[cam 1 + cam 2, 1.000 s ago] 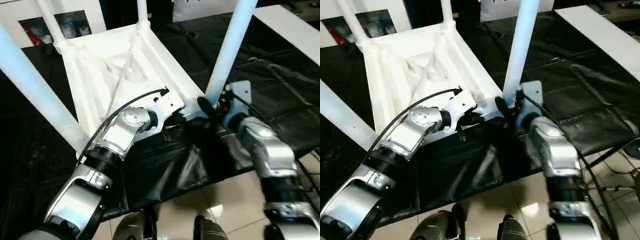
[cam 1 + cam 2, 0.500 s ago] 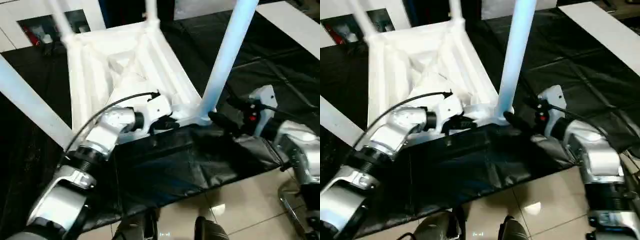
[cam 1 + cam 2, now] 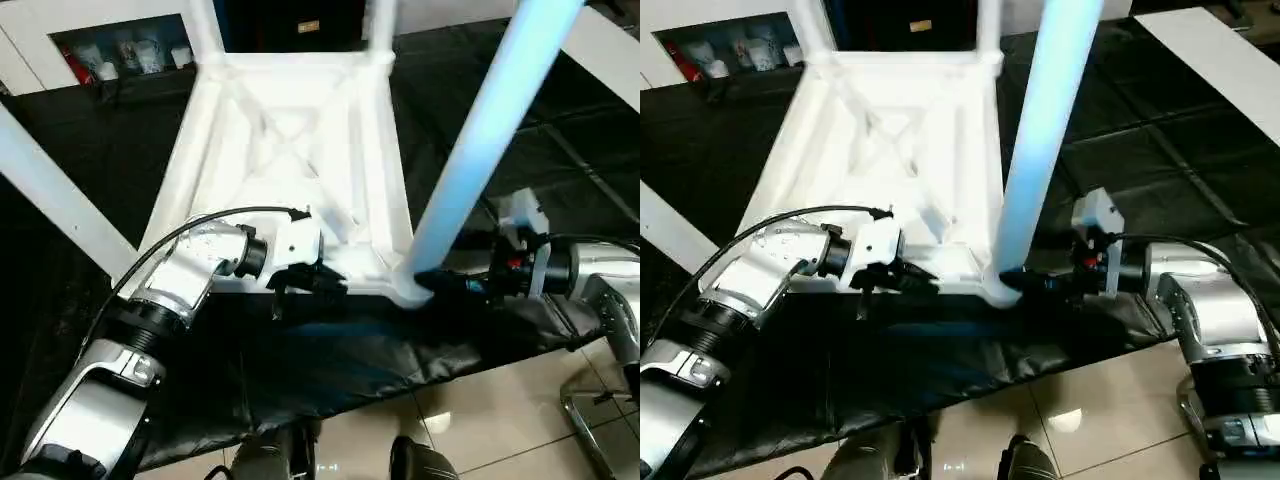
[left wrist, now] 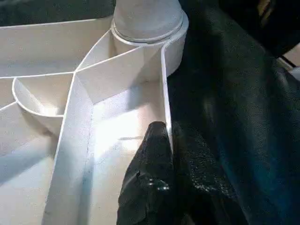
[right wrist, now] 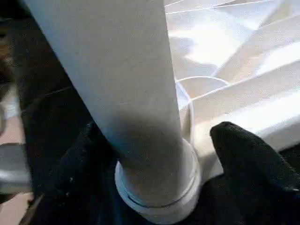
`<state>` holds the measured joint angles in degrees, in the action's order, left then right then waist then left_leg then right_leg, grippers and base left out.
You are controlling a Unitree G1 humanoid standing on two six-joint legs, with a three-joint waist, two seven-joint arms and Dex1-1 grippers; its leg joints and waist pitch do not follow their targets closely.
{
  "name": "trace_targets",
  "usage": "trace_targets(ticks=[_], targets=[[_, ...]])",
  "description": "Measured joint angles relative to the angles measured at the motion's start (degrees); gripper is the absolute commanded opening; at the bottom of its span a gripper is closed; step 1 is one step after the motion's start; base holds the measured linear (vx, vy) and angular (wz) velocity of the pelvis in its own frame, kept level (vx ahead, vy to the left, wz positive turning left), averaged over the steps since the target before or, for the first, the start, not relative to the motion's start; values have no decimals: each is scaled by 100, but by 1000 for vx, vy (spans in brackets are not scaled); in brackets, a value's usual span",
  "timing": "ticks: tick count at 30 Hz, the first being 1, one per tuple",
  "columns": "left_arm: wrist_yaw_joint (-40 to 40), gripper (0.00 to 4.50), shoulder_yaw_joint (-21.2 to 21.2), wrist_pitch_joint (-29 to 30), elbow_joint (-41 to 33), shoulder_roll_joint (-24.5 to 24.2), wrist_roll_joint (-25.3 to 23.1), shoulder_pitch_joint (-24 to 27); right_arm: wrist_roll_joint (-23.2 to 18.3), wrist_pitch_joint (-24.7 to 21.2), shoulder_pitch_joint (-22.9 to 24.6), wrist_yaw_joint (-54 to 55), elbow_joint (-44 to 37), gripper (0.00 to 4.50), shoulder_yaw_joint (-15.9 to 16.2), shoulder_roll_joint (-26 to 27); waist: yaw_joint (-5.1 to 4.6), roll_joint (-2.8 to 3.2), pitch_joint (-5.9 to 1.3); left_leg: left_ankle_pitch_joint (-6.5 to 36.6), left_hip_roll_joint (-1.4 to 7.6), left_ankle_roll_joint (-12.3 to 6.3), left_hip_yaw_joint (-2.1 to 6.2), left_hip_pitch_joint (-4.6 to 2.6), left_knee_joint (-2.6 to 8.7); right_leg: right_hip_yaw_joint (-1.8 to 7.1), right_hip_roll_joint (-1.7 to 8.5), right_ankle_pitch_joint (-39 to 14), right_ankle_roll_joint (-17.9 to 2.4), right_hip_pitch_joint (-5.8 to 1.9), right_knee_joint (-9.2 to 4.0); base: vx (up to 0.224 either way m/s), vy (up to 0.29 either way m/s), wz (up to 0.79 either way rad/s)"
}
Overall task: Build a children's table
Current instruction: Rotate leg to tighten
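The children's table [image 3: 290,140] lies upside down on the black worktable, its white legs pointing up. My left gripper [image 3: 320,285] is shut on the thin near rim [image 4: 165,93] of the top, one finger [image 4: 154,150] inside the rim wall and the other outside. My right gripper [image 3: 435,282] is open, reaching in from the right. It straddles the base of the near right leg [image 3: 480,150] where that leg enters its corner socket [image 5: 159,201]. One finger [image 5: 253,173] stands a little off the socket. The other finger [image 5: 70,164] lies close against the leg's near side.
The black-covered worktable [image 3: 100,130] ends just in front of the grippers, its cover hanging over the edge [image 3: 330,370] above a tiled floor [image 3: 480,420]. Another leg [image 3: 60,200] slants up at near left. A white board [image 3: 1210,50] lies far right.
The right gripper, which had drawn back to the right of the leg, has come in and now straddles its base. The left gripper stays on the rim. The whole view has shifted.
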<state>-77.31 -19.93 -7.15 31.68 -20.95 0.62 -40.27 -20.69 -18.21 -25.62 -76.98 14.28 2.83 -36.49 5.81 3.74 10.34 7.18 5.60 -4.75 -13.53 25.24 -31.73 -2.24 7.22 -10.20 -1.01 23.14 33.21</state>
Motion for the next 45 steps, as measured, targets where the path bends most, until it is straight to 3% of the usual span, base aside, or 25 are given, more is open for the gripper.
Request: trace_targets(ticks=[11,19,23,27,32,36,39,40,41,42,43,44,45], targets=[[-93,0,-6,-51,6,-31,36,13,-83,-31,-121,-375,165,233,149,1,-7,-2,1,0,3,0,-8,-1,-5,-1,3,12,-19,5,1,0,0,0],[-96,0,5,-56,18,-31,39,13,-84,-50,-120,-367,149,204,149,6,-9,-2,1,0,4,0,-9,-2,-5,-1,3,12,-19,5,1,0,0,0],[-46,0,91,116,10,-13,39,21,-113,-324,-38,-147,-51,201,89,65,-20,-1,1,0,5,0,-9,-8,-4,0,3,12,-19,4,4,0,0,0],[486,0,204,685,-112,95,-85,23,59,-538,11,775,-251,201,-67,390,-95,0,0,0,8,3,-9,-22,-6,5,4,6,-11,5,0,0,0,0],[1589,0,388,1649,-417,440,-324,63,457,-1029,-194,2706,-356,197,-379,1218,-271,-16,10,-2,8,15,21,-19,-12,0,9,-113,119,57,-13,-18,11,-9],[2534,0,458,2171,-394,946,-608,-58,761,-1362,-549,4174,-201,195,-586,1850,-346,-16,12,5,5,28,48,-22,-4,-14,7,-233,134,88,-19,-22,15,-10],[3294,0,494,2407,-146,1379,-822,-239,934,-1344,-862,5185,156,193,-764,2295,-399,-3,25,9,2,34,52,-36,4,-30,3,-250,142,113,-34,-68,19,-6],[3484,0,492,2490,-130,1486,-850,-272,967,-1321,-919,5466,220,193,-819,2393,-400,10,39,9,3,34,44,-28,54,-53,-11,-303,97,75,-19,-74,13,-3],[3577,0,489,2537,-134,1532,-861,-286,1004,-1289,-947,5611,234,193,-830,2453,-378,13,46,3,-4,44,9,-35,142,-79,-27,-432,-4,100,72,-88,-2,9],[3683,0,476,2567,-133,1601,-923,-299,1065,-1223,-951,5736,251,193,-821,2483,-366,-6,45,-28,-2,92,-100,-46,272,-95,-17,-572,-207,127,268,-88,-2,9],[3812,0,473,2590,-144,1655,-971,-309,1152,-1134,-999,5843,297,193,-810,2523,-347,-134,34,-83,-25,181,-271,-128,409,26,8,-635,-214,156,290,-41,-72,22],[3864,0,473,2595,-158,1674,-995,-321,1171,-1085,-1043,5886,353,193,-808,2535,-339,-166,56,-14,-66,333,-222,-108,323,59,57,-564,-105,207,251,10,-80,15],[3887,0,473,2610,-164,1708,-999,-313,1185,-1033,-1058,5908,392,248,-803,2526,-303,-127,81,84,-154,427,272,-39,-58,49,54,-378,151,96,200,10,-80,15]])
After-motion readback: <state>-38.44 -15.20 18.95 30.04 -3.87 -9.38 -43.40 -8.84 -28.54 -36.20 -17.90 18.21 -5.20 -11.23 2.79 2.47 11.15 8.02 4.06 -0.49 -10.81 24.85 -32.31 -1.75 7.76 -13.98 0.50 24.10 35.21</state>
